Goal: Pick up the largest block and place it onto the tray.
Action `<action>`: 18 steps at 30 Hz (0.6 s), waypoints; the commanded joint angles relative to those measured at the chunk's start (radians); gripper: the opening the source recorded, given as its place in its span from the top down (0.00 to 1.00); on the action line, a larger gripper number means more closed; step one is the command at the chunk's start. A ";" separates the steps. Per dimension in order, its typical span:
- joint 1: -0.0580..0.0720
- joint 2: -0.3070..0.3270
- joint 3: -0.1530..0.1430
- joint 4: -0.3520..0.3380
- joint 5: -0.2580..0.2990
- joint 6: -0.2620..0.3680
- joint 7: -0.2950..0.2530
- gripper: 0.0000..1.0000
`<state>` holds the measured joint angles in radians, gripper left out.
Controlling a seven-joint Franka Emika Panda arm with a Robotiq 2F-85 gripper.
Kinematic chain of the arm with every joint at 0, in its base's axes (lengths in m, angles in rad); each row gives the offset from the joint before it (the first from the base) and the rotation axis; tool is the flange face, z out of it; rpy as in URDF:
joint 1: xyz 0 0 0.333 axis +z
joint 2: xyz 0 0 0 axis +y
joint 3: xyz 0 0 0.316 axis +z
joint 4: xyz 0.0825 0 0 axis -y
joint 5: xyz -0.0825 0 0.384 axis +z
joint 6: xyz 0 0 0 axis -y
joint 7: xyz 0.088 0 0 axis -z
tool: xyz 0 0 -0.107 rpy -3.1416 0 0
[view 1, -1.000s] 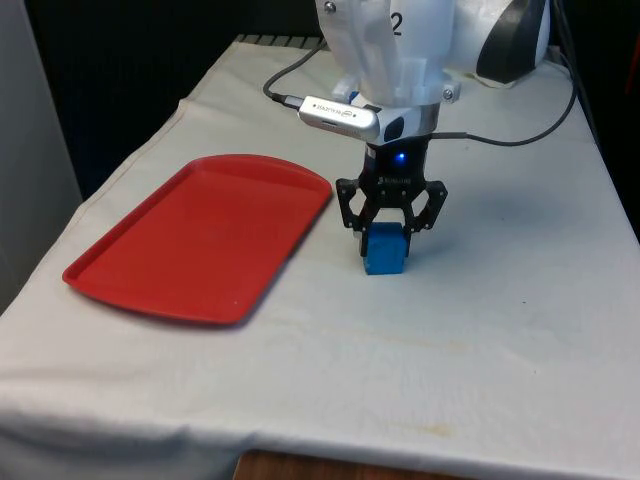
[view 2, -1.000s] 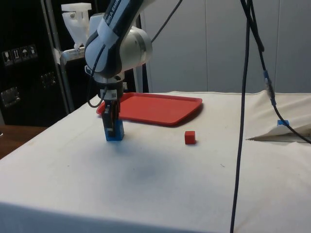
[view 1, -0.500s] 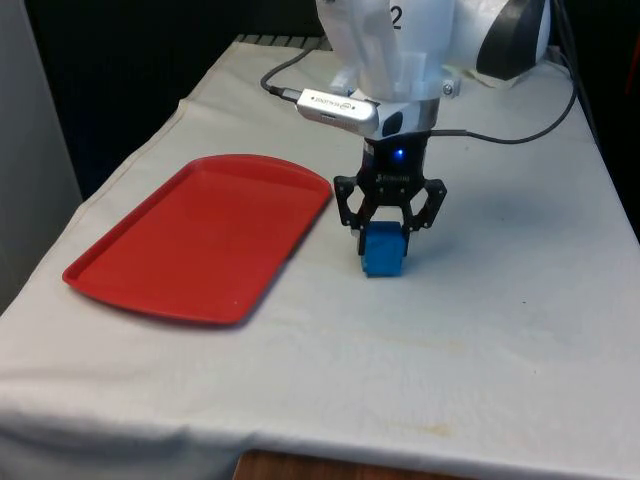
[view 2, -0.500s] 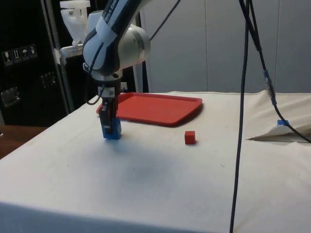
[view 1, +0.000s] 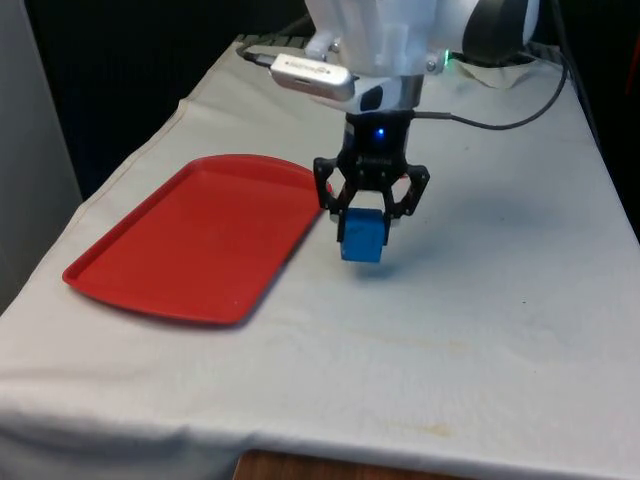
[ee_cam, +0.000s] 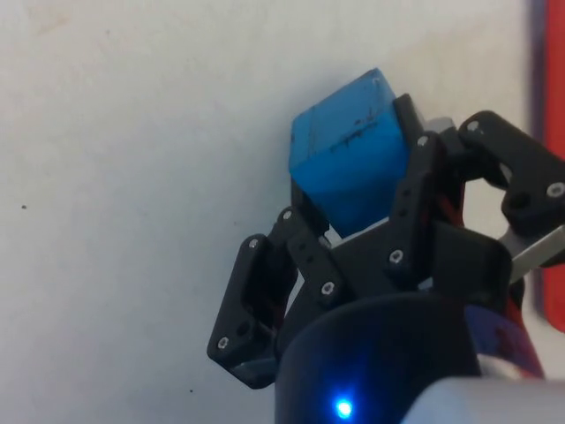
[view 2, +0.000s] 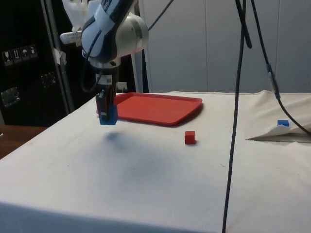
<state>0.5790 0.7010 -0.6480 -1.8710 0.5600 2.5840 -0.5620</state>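
A blue block [view 1: 361, 238] hangs a little above the white cloth, with my gripper [view 1: 364, 226] shut on it. In the side view the blue block [view 2: 108, 113] is clear of the table, its shadow below it, and the gripper [view 2: 106, 109] holds it from above. The wrist view has the blue block [ee_cam: 347, 163] pinched between the black fingers [ee_cam: 422, 181]. The red tray [view 1: 200, 236] lies flat just to the front view's left of the block, its near corner close to the gripper. In the side view the red tray [view 2: 155, 108] sits behind the gripper.
A small red block [view 2: 190, 137] lies on the cloth in front of the tray in the side view. A tiny blue block [view 2: 282, 123] sits far off by a fold in the cloth. A black cable [view 2: 235, 126] hangs down across the side view.
The gripper has lifted the blue block off the cloth and carried it a short way to the front view's left, towards the tray.
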 commanded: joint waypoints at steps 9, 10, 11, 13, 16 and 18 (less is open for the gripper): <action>0.009 -0.050 -0.039 0.009 -0.017 -0.045 0.001 1.00; 0.006 -0.055 -0.040 0.009 -0.017 -0.047 -0.001 1.00; 0.004 -0.059 -0.042 0.009 -0.017 -0.050 -0.004 1.00; 0.003 -0.067 -0.047 0.010 -0.016 -0.057 -0.009 1.00; 0.002 -0.070 -0.055 0.012 -0.011 -0.059 -0.015 1.00; -0.001 -0.083 -0.066 0.009 -0.015 -0.073 -0.022 1.00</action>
<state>0.5810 0.6250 -0.7120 -1.8590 0.5490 2.5170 -0.5800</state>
